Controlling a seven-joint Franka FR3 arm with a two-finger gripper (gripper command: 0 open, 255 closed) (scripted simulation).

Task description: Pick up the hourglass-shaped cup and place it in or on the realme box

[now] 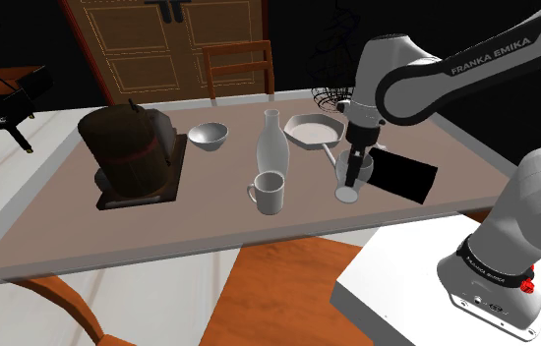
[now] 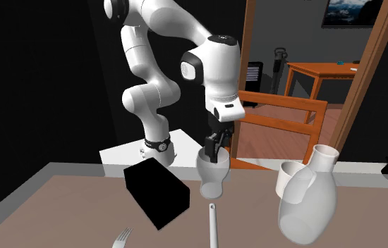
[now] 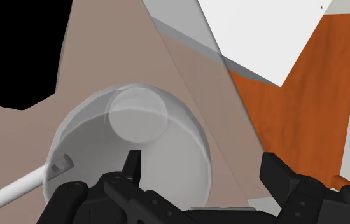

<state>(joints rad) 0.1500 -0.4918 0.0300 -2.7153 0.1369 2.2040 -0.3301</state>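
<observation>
The hourglass-shaped cup (image 1: pixel 348 181) is translucent grey and stands upright near the table's right end in the shoulder view, close beside a flat black box (image 1: pixel 403 177). My gripper (image 1: pixel 357 161) hangs straight down onto the cup and is open. In the wrist view the gripper (image 3: pixel 202 162) straddles the cup's (image 3: pixel 135 143) wall: one finger (image 3: pixel 131 164) reaches inside the rim and the other (image 3: pixel 275 170) stands outside it. Neither is seen pressing on it. From the second exterior view, the cup (image 2: pixel 213 175) stands beside the box (image 2: pixel 156 191), with the gripper (image 2: pixel 212 148) at its mouth.
To the shoulder view's left of the cup stand a pale bottle (image 1: pixel 271 147) and a mug (image 1: pixel 269 194), with a bowl (image 1: pixel 208 136), a frying pan (image 1: pixel 316 130) and a dark pot on a tray (image 1: pixel 131 149) further back. A chair (image 1: pixel 239 67) stands behind the table (image 1: pixel 52 231).
</observation>
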